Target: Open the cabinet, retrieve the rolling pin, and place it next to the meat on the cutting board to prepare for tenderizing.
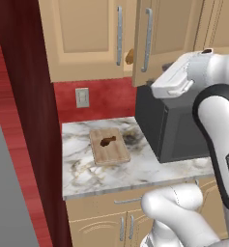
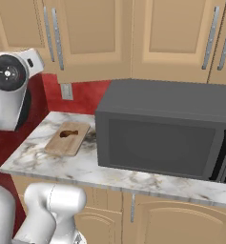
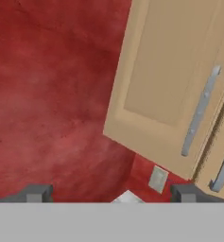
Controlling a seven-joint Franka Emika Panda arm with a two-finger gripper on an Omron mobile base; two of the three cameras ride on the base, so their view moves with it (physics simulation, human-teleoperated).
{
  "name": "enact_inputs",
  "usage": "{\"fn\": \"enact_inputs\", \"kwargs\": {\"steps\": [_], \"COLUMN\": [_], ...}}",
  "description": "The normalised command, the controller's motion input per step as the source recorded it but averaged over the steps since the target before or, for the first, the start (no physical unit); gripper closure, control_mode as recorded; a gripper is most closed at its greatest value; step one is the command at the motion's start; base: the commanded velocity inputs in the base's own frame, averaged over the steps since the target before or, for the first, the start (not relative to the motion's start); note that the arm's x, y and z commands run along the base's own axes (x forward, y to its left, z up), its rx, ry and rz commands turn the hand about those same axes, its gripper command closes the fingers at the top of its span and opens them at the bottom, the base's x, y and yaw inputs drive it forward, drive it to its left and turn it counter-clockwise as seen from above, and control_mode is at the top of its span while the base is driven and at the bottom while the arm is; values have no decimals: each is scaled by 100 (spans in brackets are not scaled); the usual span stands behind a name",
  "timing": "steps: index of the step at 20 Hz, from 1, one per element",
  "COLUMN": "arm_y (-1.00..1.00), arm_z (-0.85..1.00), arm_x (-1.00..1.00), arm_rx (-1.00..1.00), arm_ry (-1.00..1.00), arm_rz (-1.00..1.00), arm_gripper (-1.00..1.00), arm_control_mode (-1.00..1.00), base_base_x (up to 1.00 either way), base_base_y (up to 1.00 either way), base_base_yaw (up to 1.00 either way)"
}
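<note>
**Tool spread near the cupboard, one door ajar**

The cabinet hangs on the red wall above the desk. In the left base view its left door sits flush while the right door stands slightly swung out, leaving a narrow gap between the two long silver handles. In that gap a small rounded light-brown end shows, which looks like the rolling pin on the shelf inside; little more of it can be made out.

On the marble desk below lies the cutting board, flat, near the back wall and just left of the dark grey microwave. The meat rests on the board, toward its far half, well within the rim. A dark smudge marks the desk between board and microwave. From the right base view the same board and meat appear left of the microwave.

A pale wall socket sits on the red wall under the cabinet's left door.

In the hand view the tool has its two dark fingertips set wide apart with nothing between them, facing the red wall and the cabinet's left door, with the socket low in the picture.
</note>
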Motion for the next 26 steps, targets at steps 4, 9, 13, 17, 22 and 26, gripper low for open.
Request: {"fn": "enact_inputs", "kwargs": {"steps": [4, 9, 13, 17, 22, 26], "arm_y": [13, 8, 16, 7, 0, 0], "arm_z": [6, -8, -31, -37, -20, -4], "arm_x": [0, 3, 2, 10, 5, 27], "arm_rx": [-36, -34, -41, -40, -21, -7], "arm_ry": [0, -1, -12, -16, -5, 2], "arm_rz": [-9, -11, -7, -4, 0, 0], "arm_gripper": [-100, -100, -100, -100, -100, -100], "arm_control_mode": [-100, -100, -100, -100, -100, -100], "base_base_x": [0, 0, 0, 0, 0, 0], "base_base_y": [0, 0, 0, 0, 0, 0], "base_base_yaw": [0, 0, 0, 0, 0, 0]}}
